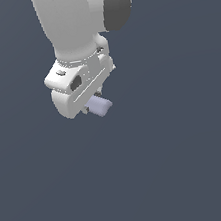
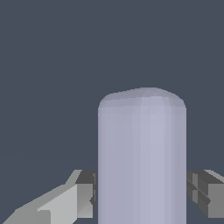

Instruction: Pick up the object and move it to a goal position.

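The object is a pale lavender-grey stubby cylinder with a rounded end (image 2: 142,157). In the wrist view it stands between the two grey fingers (image 2: 85,194), which press against its sides. My gripper (image 2: 142,197) is shut on it. In the exterior view the object (image 1: 100,105) sticks out from under the white hand of the arm (image 1: 80,84), and the fingers are mostly hidden behind the hand. Whether the object rests on the dark surface or hangs above it cannot be told.
A plain dark blue-grey surface (image 1: 181,162) fills the background in both views. The glossy white arm (image 1: 68,23) comes down from the exterior view's top.
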Robot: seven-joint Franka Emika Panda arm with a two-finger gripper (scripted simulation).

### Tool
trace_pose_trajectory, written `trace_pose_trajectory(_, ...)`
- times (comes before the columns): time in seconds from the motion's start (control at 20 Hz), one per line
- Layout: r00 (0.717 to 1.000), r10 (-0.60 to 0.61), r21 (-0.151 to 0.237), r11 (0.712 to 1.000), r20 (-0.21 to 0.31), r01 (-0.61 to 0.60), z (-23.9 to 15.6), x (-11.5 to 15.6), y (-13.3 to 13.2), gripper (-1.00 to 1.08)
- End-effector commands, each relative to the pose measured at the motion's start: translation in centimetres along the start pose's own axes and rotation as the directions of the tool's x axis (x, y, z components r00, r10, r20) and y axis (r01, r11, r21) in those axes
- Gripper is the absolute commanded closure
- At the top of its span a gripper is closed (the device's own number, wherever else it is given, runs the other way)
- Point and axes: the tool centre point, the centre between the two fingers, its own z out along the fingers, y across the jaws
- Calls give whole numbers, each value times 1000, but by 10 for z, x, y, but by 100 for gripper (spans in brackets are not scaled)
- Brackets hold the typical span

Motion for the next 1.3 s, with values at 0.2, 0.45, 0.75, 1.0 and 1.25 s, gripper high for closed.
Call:
trace_pose_trajectory(0.2,1000,1,1,1000,1,-1,-60,-9,18,108)
trace_pose_trajectory(0.45,1000,2,0,1000,2,-2,-93,-14,29,108)
trace_pose_trajectory(0.75,1000,2,0,1000,2,-2,-115,-16,37,108)
trace_pose_trajectory(1.0,1000,2,0,1000,2,-2,-125,-17,40,108)
trace_pose_trajectory(1.25,1000,2,0,1000,2,-2,-127,-17,42,108)
